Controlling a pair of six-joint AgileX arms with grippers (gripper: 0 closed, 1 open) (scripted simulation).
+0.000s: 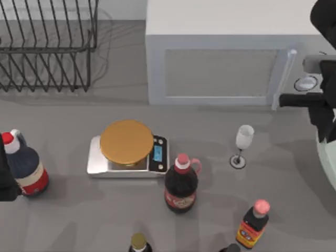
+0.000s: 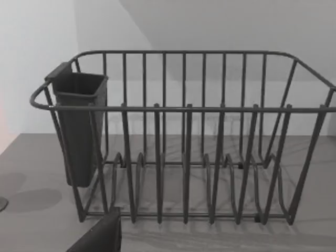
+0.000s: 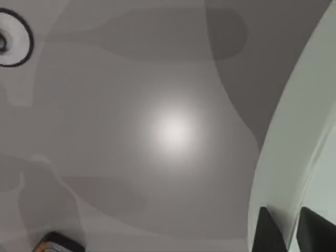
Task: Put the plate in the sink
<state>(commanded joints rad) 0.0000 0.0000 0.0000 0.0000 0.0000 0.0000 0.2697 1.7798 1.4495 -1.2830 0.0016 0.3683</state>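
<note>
right wrist view has the plate [image 3: 286, 152] with its pale rim pinched in the right hand [image 3: 286, 231], fingers [image 3: 269, 233] narrow on it. it's at the counter's [image 1: 210, 184] right edge, past the wine glass [image 1: 243, 140]. left hand [image 2: 100, 236] faces the dish rack [image 2: 184, 136], can't tell its state.

This is a kitchen counter in a rendered simulation. A grey worktop [image 1: 220, 136] carries a white microwave [image 1: 220, 68] along the back, next to a dark wire dish rack [image 1: 47, 47] with a cutlery holder [image 2: 79, 126]. A silver kitchen scale [image 1: 127, 156] sits mid-counter, a wine glass [image 1: 242, 143] to its right. Sauce bottles [image 1: 181, 185], probably soy or vinegar, stand along the front edge.
</note>
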